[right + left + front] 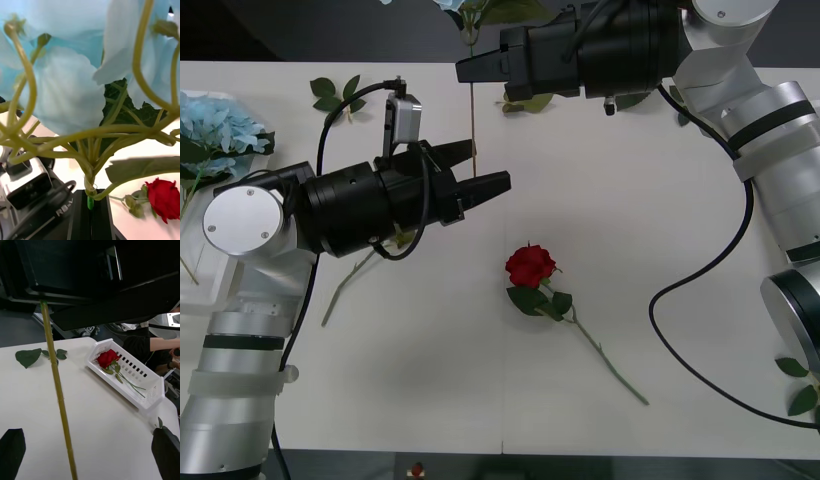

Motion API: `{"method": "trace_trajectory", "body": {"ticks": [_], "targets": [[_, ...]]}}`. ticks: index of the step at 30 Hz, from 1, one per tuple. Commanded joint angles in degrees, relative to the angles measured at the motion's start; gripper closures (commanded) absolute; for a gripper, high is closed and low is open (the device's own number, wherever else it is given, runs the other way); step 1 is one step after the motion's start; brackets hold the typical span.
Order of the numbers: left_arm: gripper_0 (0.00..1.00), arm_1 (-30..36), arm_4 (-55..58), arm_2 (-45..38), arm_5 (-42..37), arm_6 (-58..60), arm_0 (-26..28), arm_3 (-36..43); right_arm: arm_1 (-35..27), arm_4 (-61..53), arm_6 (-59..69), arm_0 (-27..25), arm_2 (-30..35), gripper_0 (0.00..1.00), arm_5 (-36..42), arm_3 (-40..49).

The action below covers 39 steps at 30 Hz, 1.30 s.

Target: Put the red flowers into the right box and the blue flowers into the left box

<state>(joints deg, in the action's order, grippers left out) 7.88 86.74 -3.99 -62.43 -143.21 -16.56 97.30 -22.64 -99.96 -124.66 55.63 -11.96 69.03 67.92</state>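
Fingers of the right gripper [465,68] are pinched on a blue flower [63,97] stem hanging vertically at upper centre, just beyond the spread fingers of the left gripper [485,170], mid-left over the tabletop [660,230].

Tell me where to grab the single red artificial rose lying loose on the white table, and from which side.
Grip the red rose on its thin green stem, partway below the leaves, coming straight down from above. It lies flat, bloom toward the table's middle, stem running toward the robot's right; set the fingers across the stem. The open left gripper hovers nearest.
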Motion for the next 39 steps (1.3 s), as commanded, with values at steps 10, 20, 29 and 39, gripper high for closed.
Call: {"method": "trace_trajectory", "body": {"ticks": [10,20,29,39], "targets": [[1.00,-0.2,-1.3,1.6,2.0,-1.7,1.0,1.0,1.3,-0.4,-0.9,1.3,0.3,1.00,-0.6,0.7],[1.00,-0.2,-1.8,1.6,3.1,-1.2,0.9,1.0,1.3,-0.4,-0.8,1.3,0.3,1.00,-0.6,0.7],[1.00,6.2,2.7,0.8,1.6,4.3,0.9,1.0,-1.7,-0.7,-0.1,1.4,-2.8,0.31,-1.6,0.7],[1.00,24.5,14.2,-6.9,-5.0,17.3,1.6,1.0,-3.9,-1.1,-0.9,1.4,-2.8,0.17,-1.1,0.7]]}}
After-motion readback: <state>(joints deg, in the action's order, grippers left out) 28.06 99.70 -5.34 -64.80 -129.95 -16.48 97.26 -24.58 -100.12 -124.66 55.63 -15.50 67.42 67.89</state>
